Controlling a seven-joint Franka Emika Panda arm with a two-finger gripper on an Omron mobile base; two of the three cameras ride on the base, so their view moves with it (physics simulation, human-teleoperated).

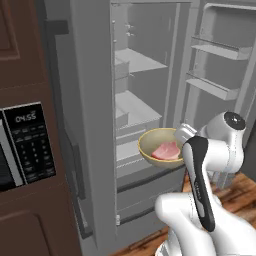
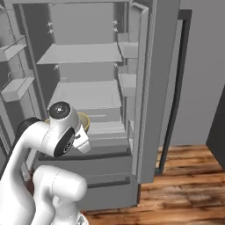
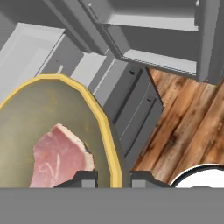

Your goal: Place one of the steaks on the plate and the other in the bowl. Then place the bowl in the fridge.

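— Before the open fridge (image 1: 150,65), where does the bowl (image 1: 156,145) hang?
— At the lower shelf's front edge, level so the steak (image 1: 166,150) stays inside; the gripper (image 3: 113,177) pinches its rim, jaws nearly together.

The pincer (image 3: 113,178) is gripping the rim of the yellowish bowl (image 3: 103,118), one dark tip on each side of it. A pink steak (image 3: 59,159) is lying inside the bowl. Beyond it, grey fridge (image 3: 131,103) drawers and, probably, a door shelf are showing above a wooden floor (image 3: 188,127).
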